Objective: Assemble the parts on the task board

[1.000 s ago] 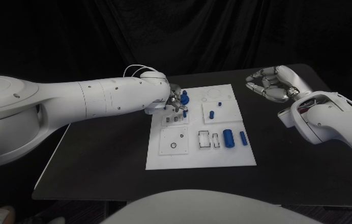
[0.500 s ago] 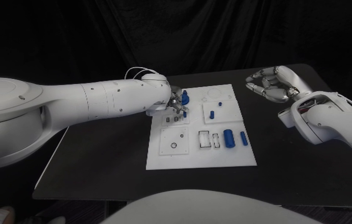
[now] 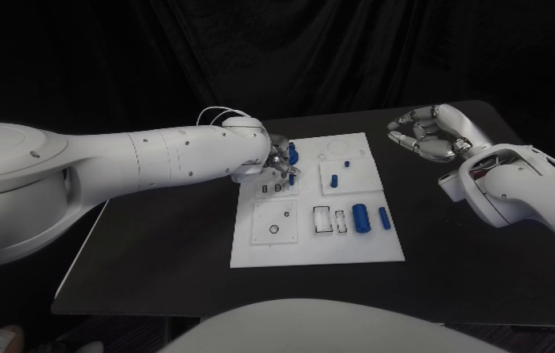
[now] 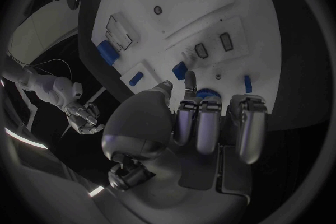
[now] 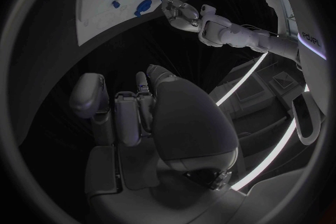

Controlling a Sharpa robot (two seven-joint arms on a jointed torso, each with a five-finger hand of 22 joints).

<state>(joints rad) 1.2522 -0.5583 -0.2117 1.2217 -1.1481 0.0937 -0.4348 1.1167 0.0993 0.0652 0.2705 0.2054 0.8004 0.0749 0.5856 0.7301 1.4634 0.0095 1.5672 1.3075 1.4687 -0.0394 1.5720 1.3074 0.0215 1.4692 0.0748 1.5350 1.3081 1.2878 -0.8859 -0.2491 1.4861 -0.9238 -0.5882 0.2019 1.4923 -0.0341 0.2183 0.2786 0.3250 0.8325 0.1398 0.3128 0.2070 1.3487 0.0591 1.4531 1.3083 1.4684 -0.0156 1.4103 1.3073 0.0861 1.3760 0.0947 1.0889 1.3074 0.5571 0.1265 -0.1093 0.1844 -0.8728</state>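
1. While the left hand (image 3: pixel 275 160) works at the task board's (image 3: pixel 275 250) far-left corner, fingers curl by a blue part (image 3: pixel 292 154); can't tell if it's gripped.
2. Right hand (image 3: pixel 423 134) is clenched w/ nothing in it, well apart from the board.
3. Risk: a tilted peg could jam or slip from the fingertips, knocking nearby parts.

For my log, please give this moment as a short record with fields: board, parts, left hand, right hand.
board: white task board in the middle of the black table
parts: blue pieces on the board, among them a thick cylinder beside a thinner one
left hand: left hand at the board's far left corner, fingers on a blue part; a firm hold cannot be told
right hand: right hand off the board, fingers curled, holding nothing
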